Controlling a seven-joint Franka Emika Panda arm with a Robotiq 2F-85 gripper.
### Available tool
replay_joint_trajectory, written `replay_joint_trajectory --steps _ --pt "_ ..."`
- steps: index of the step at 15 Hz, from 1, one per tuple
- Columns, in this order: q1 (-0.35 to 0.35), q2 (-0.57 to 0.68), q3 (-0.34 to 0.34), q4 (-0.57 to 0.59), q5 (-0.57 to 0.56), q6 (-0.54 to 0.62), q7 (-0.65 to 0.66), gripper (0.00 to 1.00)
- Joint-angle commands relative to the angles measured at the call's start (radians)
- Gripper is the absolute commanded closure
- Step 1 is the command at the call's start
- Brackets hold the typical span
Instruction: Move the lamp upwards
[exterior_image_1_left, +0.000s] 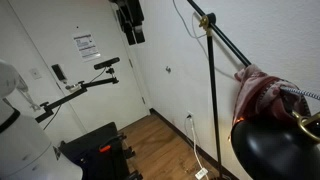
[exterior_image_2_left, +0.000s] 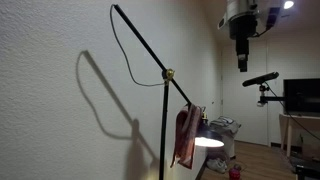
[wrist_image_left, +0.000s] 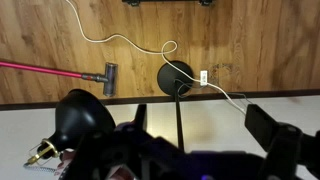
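The lamp has a thin black pole (exterior_image_1_left: 212, 100), a hinged arm with a brass joint (exterior_image_1_left: 207, 20) and a glossy black dome shade (exterior_image_1_left: 272, 148). A red-white cloth (exterior_image_1_left: 262, 95) is draped over the arm just above the shade. In an exterior view the pole (exterior_image_2_left: 163, 130) stands by the wall and the shade (exterior_image_2_left: 208, 142) glows. My gripper (exterior_image_1_left: 131, 36) hangs high near the ceiling, well apart from the lamp in both exterior views (exterior_image_2_left: 241, 62). The wrist view looks down on the round base (wrist_image_left: 177, 78), the pole (wrist_image_left: 180, 115) and the shade (wrist_image_left: 85, 115). There the gripper (wrist_image_left: 203, 120) is open and holds nothing.
A black camera on a thin tripod arm (exterior_image_1_left: 105, 63) stands near the door, also visible as the camera (exterior_image_2_left: 262, 78). A red-handled floor tool (wrist_image_left: 60, 68) and a white cable (wrist_image_left: 120, 42) lie on the wood floor. A black cart (exterior_image_1_left: 95, 145) stands low.
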Motion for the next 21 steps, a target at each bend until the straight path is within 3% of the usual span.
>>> replay_joint_trajectory --steps 1,14,21 --pt "-0.005 0.000 0.004 0.002 0.003 -0.002 -0.002 0.00" --pt "-0.005 0.000 0.004 0.002 0.003 -0.002 -0.002 0.00" --pt "0.027 -0.176 0.035 -0.060 0.032 0.227 0.022 0.00"
